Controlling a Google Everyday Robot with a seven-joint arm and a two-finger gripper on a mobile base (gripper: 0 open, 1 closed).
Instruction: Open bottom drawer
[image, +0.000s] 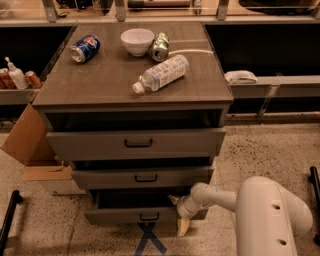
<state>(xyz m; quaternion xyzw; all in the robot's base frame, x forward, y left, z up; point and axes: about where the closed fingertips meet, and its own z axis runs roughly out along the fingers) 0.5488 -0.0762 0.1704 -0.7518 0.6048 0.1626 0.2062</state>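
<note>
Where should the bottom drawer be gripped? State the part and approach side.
Grip the small black bar handle centred on the bottom drawer front, coming from straight ahead: it is horizontal and stands off the face. The gripper sits just right of it.

High camera looks steeply down at cabinet, jaws lower centre.
</note>
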